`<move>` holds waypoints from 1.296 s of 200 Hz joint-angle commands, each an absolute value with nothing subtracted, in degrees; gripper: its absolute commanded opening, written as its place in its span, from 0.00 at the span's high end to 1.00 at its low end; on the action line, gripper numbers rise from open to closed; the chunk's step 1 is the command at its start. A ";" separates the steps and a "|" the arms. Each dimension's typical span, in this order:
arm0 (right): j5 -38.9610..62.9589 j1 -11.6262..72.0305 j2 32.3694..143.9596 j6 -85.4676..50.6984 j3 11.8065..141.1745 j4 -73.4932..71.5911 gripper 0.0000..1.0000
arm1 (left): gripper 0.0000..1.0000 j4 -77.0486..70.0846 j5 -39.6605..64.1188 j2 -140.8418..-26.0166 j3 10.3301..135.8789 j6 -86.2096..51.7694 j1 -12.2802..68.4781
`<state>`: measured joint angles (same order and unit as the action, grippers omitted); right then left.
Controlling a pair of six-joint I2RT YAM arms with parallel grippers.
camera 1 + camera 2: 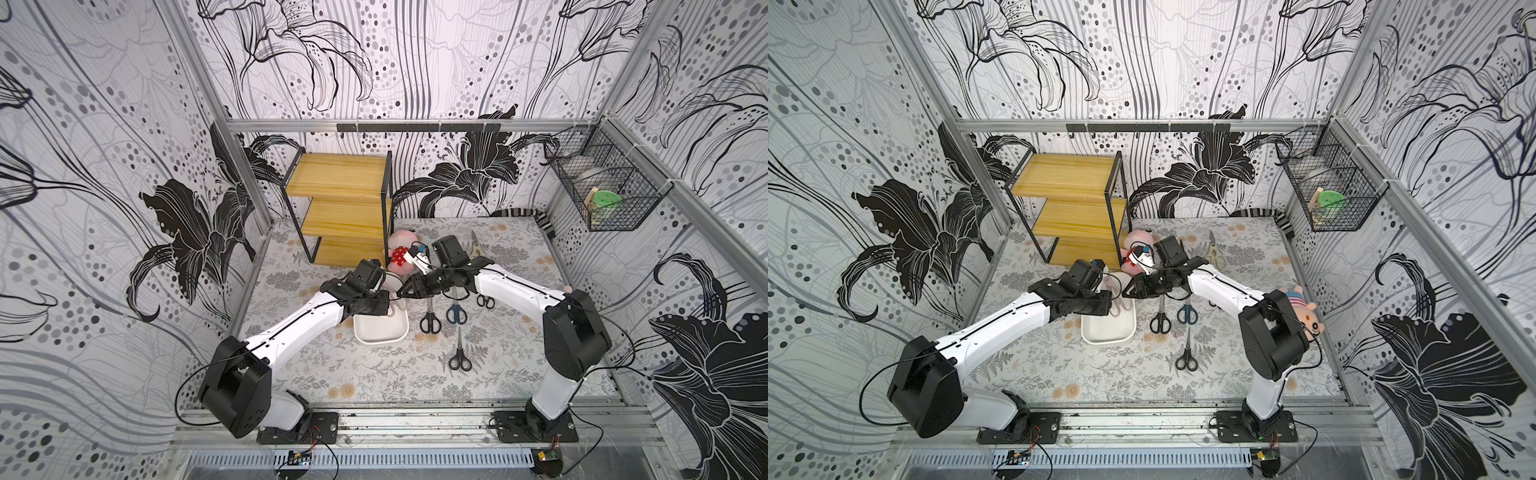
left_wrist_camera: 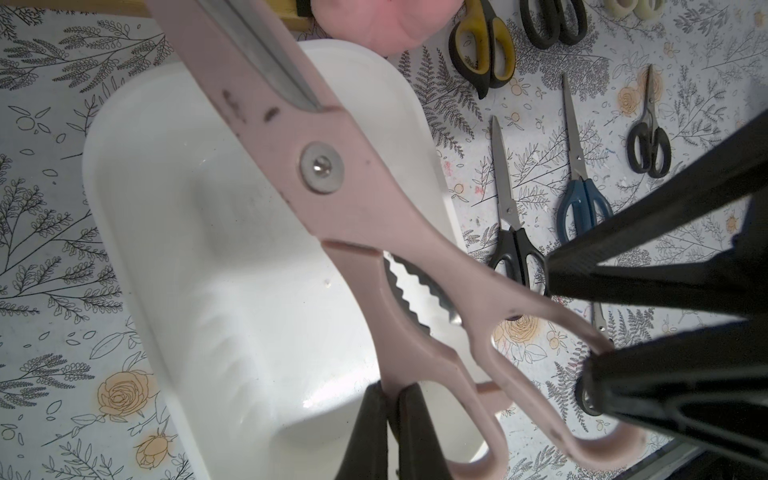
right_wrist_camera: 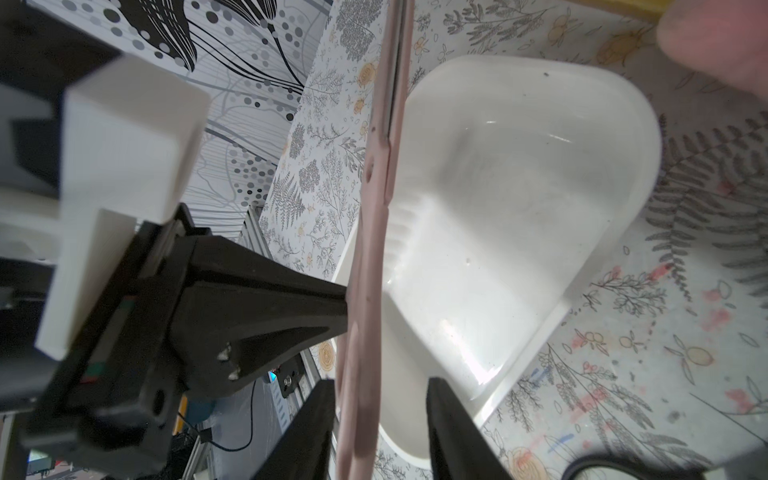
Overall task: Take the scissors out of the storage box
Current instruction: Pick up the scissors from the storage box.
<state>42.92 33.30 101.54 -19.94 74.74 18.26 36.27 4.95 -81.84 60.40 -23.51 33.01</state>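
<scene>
A long pale pink pair of scissors (image 2: 332,166) hangs tilted above the white storage box (image 2: 208,291). My left gripper (image 2: 392,399) is shut on one of its handle loops. My right gripper (image 3: 380,388) is open, its jaws straddling the other pink handle (image 3: 378,208) with a gap on one side. In both top views the two grippers (image 1: 390,299) (image 1: 405,291) meet over the far end of the box (image 1: 380,328). The box's inside shows bare white. Several other scissors lie on the mat right of the box: black (image 1: 430,320), blue (image 1: 456,311), black (image 1: 460,357).
A wooden shelf (image 1: 340,208) stands behind the box, with a pink plush toy (image 1: 401,249) beside it. Yellow-black scissors (image 2: 482,54) and a cream pair (image 1: 475,245) lie further back. A black wire basket (image 1: 602,191) hangs on the right wall. Another plush (image 1: 1304,311) sits behind my right arm.
</scene>
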 commanded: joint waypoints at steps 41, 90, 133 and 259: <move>45.08 33.35 101.69 -21.19 72.77 15.73 0.86 | 1.00 32.43 3.63 -81.02 60.44 -24.10 33.02; 45.36 33.34 101.69 -21.83 72.17 14.57 1.00 | 0.75 32.15 2.99 -81.54 60.93 -25.31 33.04; 43.46 33.33 99.73 -22.84 70.53 13.97 1.00 | 0.35 33.33 1.59 -80.07 60.95 -27.02 33.03; 26.61 34.25 66.44 -45.28 41.01 24.39 1.00 | 0.32 6.12 -4.30 -63.79 48.16 -41.04 28.46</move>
<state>31.18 33.28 71.70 -38.33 45.10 18.06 17.02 -3.70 -64.14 49.69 -37.28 28.58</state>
